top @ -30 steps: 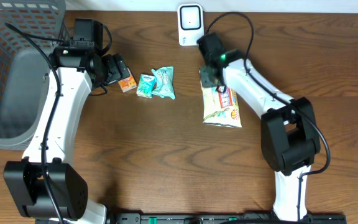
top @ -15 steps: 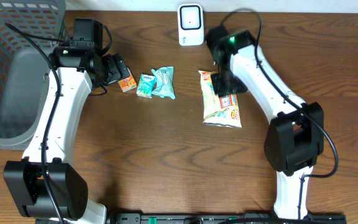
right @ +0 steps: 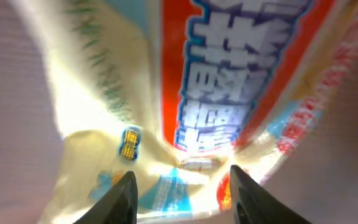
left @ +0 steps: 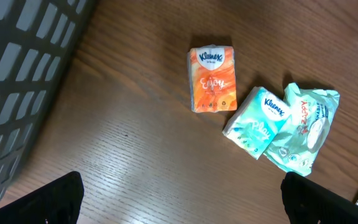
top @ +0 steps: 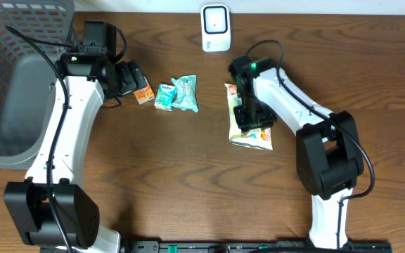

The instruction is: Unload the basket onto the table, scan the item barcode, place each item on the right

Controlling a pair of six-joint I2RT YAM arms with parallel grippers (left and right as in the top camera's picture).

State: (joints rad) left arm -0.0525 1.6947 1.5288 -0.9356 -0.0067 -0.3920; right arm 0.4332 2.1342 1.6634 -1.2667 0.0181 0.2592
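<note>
while the left gripper [left: 182, 205] hangs wide open and empty, the right gripper [right: 182, 199] straddles the snack bag [right: 229, 62], grip unclear

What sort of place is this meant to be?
Probably a mock shop checkout on a wooden table: what looks like a white barcode scanner at the far edge, a grey mesh basket at one side, and small packaged goods, tissue packs and a snack bag, lying between.

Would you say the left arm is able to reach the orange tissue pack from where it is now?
Probably yes. The orange tissue pack lies flat on the table with nothing on top, and the left gripper hangs open close by; only the teal pack crowds one corner.
</note>
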